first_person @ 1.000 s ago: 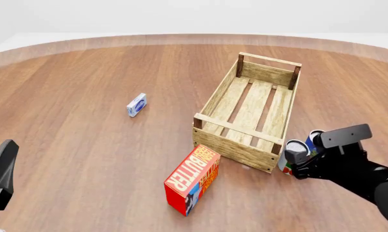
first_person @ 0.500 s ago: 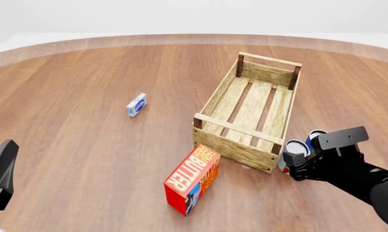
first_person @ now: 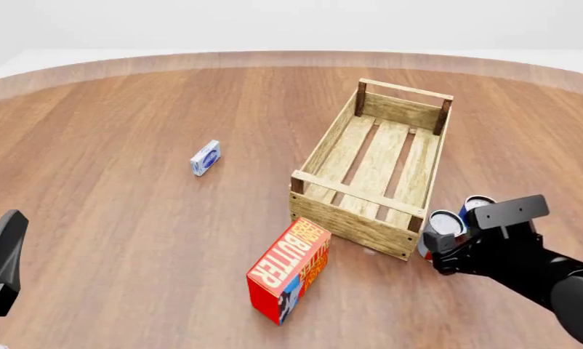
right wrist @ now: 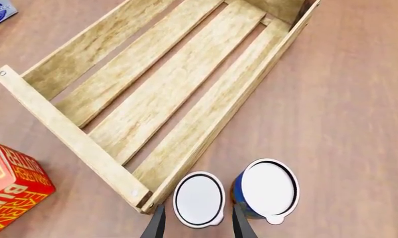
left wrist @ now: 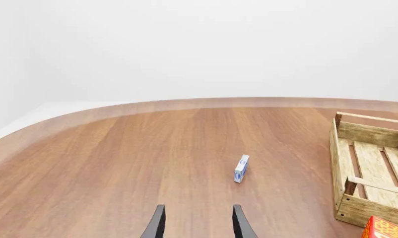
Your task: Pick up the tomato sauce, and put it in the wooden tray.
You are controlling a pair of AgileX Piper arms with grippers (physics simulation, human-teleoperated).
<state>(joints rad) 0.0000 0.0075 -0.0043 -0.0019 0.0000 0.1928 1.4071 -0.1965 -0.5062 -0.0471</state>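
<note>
The right gripper is hanging over the tomato can, its two fingers spread to either side of the can's silver top; whether the pads are touching the can I cannot tell. In the front view the right gripper is sitting at the near right corner of the tray, with the tomato can standing upright on the table just outside that corner, not in the tray. A blue can is standing right beside the tomato can, on the side away from the tray; in the front view the blue can is showing just behind the gripper.

Near the tray's front wall, to its left, a red butter box is lying tilted on the table. The left gripper is idling well to the left of the tray, fingers apart and gripping nothing.

Further out, left of the tray, a small blue-and-white box is standing on edge. The tray itself is holding nothing, its slats bare.
</note>
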